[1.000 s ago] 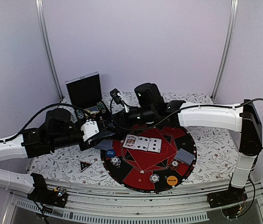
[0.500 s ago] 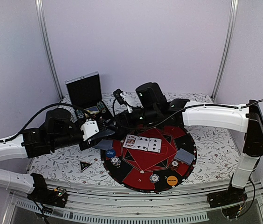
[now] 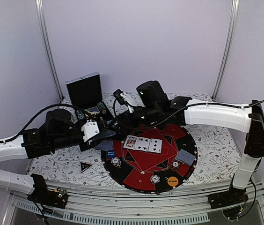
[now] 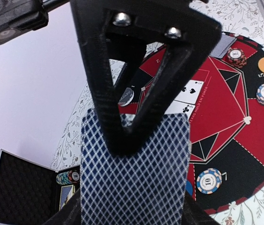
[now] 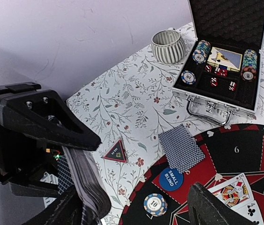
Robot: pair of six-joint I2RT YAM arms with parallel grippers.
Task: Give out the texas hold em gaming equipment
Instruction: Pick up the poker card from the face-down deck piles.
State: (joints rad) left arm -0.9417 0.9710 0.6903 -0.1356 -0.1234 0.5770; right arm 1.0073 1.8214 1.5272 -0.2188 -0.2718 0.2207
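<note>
1. Here, the left gripper (image 4: 127,164) is clamped on the deck of playing cards (image 4: 136,192), held at the far-left edge of the mat (image 3: 143,163).
2. The right gripper (image 5: 139,200) is seen with fingers apart, just beside the deck.
3. Three face-up cards (image 3: 143,144) are laid near the mat's centre.

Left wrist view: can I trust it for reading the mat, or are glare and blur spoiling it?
Left wrist: the right hand and the held cards block the middle, yet the chip numbers read sharply; the wall is a bright blank. Right wrist: crisp, even light. Top external: soft, blue blind button lettering illegible.
</note>
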